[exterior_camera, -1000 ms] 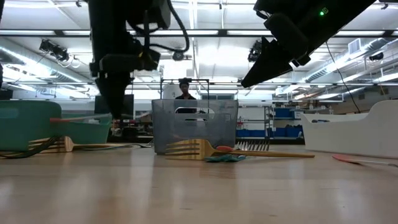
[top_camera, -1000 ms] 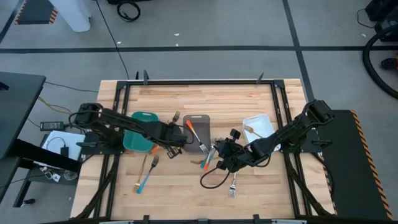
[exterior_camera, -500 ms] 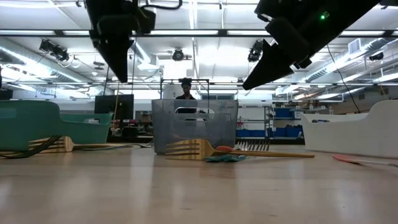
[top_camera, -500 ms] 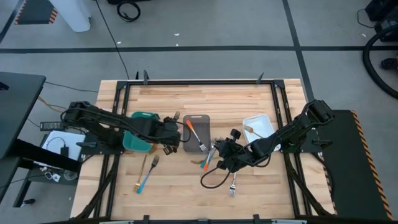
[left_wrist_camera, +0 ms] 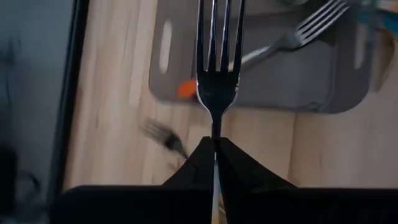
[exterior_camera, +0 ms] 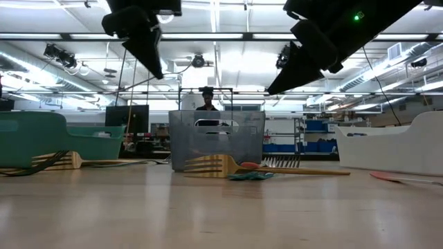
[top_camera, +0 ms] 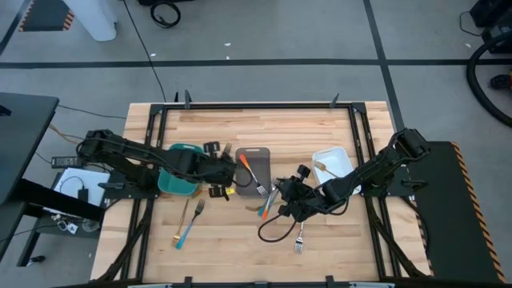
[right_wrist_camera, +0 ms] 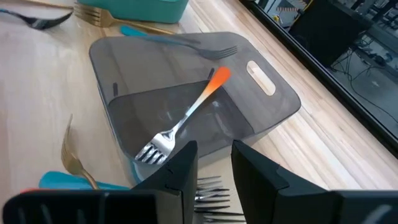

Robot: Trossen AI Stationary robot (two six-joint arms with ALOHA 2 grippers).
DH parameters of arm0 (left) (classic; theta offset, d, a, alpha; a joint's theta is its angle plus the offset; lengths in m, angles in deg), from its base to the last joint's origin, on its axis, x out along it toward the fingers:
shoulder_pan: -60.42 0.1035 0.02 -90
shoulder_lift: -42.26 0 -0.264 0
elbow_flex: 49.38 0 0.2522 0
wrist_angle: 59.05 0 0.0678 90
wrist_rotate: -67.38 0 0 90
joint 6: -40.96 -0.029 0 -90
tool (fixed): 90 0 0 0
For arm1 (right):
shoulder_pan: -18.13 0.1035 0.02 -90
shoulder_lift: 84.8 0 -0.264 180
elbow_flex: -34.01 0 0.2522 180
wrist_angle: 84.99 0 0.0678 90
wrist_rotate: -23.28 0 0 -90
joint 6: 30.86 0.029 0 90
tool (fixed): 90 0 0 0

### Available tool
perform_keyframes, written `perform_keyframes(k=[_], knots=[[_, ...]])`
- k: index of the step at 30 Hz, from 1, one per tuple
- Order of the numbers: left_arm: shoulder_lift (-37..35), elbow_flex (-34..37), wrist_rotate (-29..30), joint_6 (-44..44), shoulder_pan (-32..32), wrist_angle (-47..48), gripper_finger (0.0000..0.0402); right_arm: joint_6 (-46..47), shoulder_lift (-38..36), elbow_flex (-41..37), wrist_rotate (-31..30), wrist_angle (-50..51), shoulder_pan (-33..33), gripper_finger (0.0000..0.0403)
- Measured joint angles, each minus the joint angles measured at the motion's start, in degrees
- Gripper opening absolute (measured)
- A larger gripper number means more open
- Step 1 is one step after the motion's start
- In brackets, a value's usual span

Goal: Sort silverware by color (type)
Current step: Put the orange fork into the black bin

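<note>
Fork being pinched at its neck in left gripper, hovering beside grey tray; needing level carry, tines forward. Right gripper waiting, fingers narrowly parted, empty.

Grey concrete floor crossed by dark tape lines, beyond the table on every side. Pale wood-plank tabletop within a black metal frame. Ceiling with long white strip lights. Blue-stocked shelving at the room's far end. One person standing far back, centre.
</note>
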Motion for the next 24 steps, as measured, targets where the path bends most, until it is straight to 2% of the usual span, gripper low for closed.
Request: perform_keyframes(k=[12, 24], knots=[[0.0, 0.0, -1.0, -36.8, 0.2, -8.8, 0.0014, 1.2, -1.4, 0.0, 1.0, 6.8, 1.2, 0.0105], [0.0, 1.0, -7.5, -63.4, 0.7, -19.6, 0.0014, 1.7, -3.0, 0.0, 0.0, 7.5, 2.5, 0.0105]])
